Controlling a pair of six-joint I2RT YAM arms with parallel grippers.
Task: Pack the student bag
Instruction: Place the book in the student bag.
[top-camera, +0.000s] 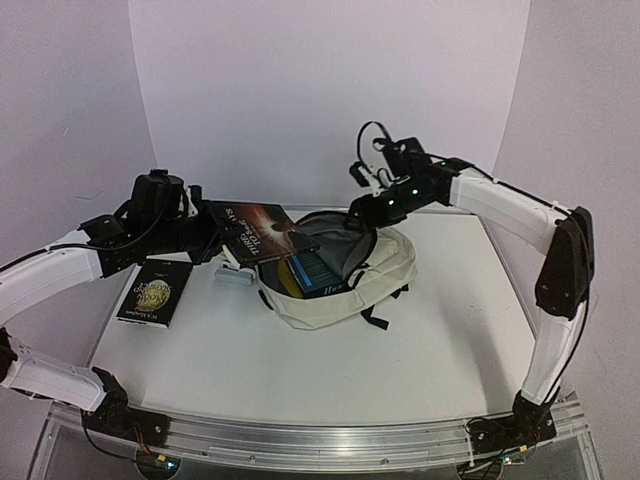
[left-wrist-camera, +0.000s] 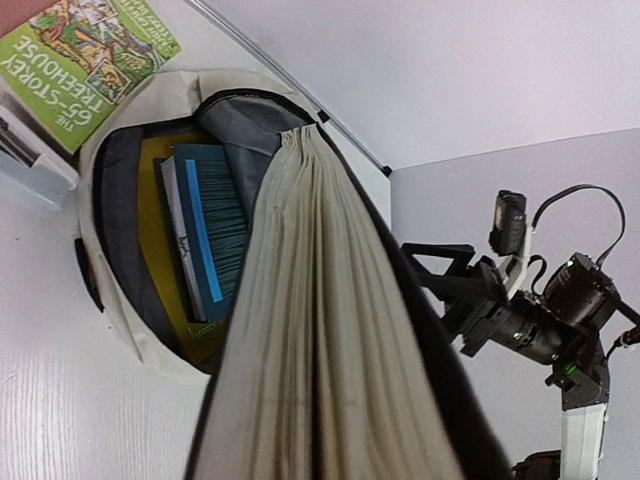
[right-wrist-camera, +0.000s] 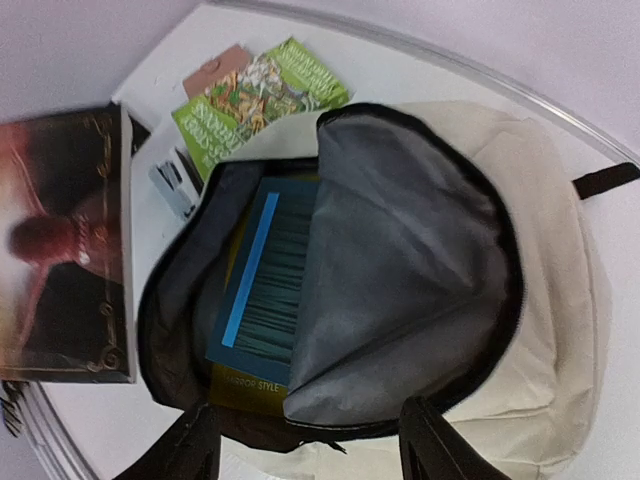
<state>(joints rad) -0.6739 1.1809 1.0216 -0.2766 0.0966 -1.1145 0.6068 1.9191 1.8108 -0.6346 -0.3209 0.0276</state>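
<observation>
The cream student bag (top-camera: 385, 272) lies in the middle of the table with its mouth open toward the left and its grey lining (right-wrist-camera: 400, 260) showing. A blue book (right-wrist-camera: 262, 275) lies inside on a yellow book (right-wrist-camera: 245, 385). My left gripper (top-camera: 220, 243) is shut on a thick dark-covered book (top-camera: 262, 232) and holds it in the air at the bag's left rim. Its page edges (left-wrist-camera: 320, 330) fill the left wrist view and hide the fingers. My right gripper (right-wrist-camera: 315, 445) is open, its fingers spread either side of the bag's far black zipper rim (right-wrist-camera: 400, 425).
A small black book (top-camera: 152, 290) lies on the table at the left. A green "65-Storey Treehouse" book (right-wrist-camera: 255, 100), a pinkish item (right-wrist-camera: 215, 68) and a grey stapler-like object (right-wrist-camera: 175, 185) lie beside the bag's mouth. White walls stand behind the table.
</observation>
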